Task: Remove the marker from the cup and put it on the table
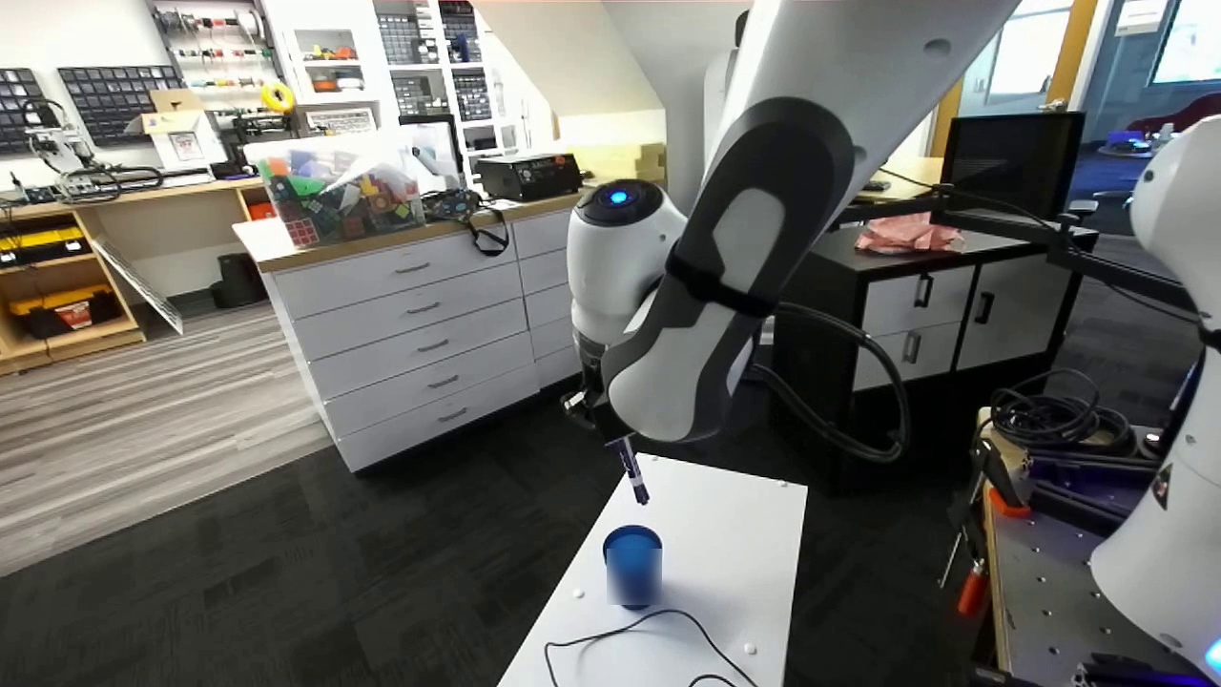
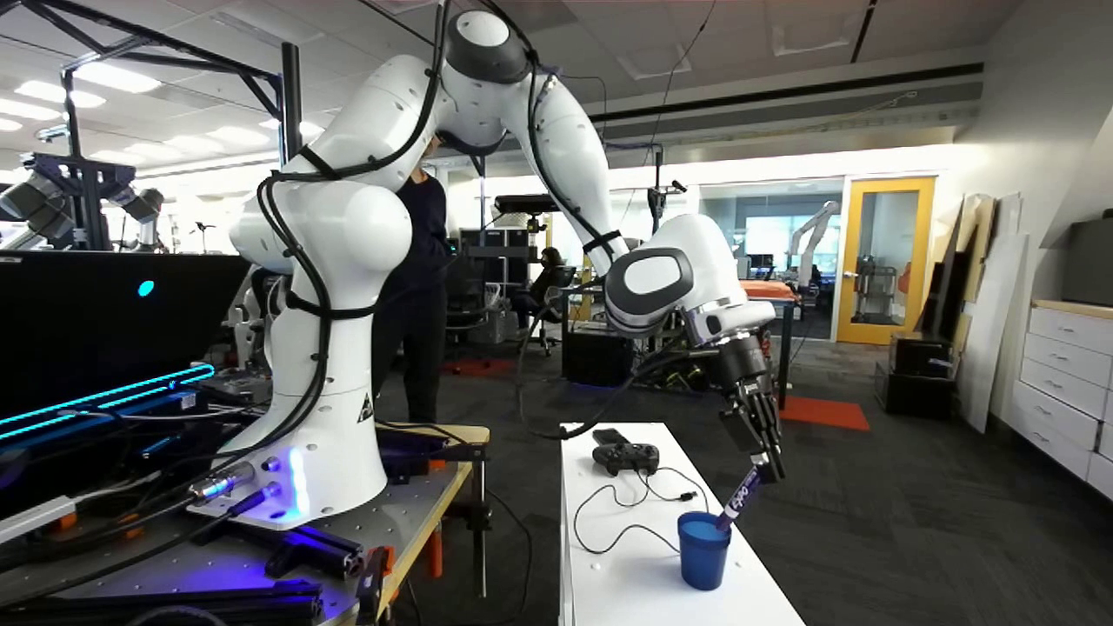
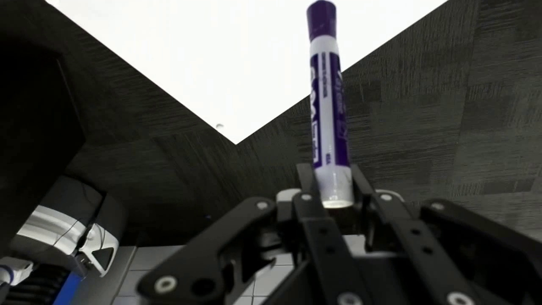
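In an exterior view, the marker (image 1: 631, 470) hangs from the claw (image 1: 612, 434), off the bench (image 1: 730, 534) and apart from the blue cup (image 1: 633, 572), its long axis steep, lower end aslant rightward. In an exterior view with a black controller (image 2: 628, 457), the marker leans, lower end leftward, visually overlapping the cup's rim. In the wrist view, 2 fingers (image 3: 307, 180), nearly together, clamp its pale end; the purple cap (image 3: 322, 19) points outward.
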You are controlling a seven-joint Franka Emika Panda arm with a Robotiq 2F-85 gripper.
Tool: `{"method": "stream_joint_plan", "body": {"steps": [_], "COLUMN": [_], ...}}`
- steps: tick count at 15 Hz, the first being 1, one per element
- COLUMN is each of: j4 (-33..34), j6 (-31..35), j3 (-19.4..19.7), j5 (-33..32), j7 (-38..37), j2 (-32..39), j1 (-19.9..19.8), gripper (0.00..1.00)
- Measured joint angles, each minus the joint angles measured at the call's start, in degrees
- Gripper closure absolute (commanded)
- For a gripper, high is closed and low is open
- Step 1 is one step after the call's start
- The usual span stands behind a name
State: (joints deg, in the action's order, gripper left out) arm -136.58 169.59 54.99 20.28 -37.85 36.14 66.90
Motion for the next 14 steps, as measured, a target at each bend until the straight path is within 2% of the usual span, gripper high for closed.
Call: {"method": "stream_joint_plan", "body": {"steps": [4,7,10,14], "j4": [-0.5,-1.3,-2.2,-3.0], "j6": [-2.2,-3.6,-4.0,-3.9], "j3": [3.0,2.3,-0.9,-9.3], "j5": [-1.5,-2.5,-3.5,-4.8], "j7": [-0.1,-0.1,0.2,3.7], "j2": [-1.8,-3.0,-4.5,-7.7], "j1": [0.3,-1.0,-4.6,-13.9], "gripper": [0.93,0.93,0.93,0.93]}}
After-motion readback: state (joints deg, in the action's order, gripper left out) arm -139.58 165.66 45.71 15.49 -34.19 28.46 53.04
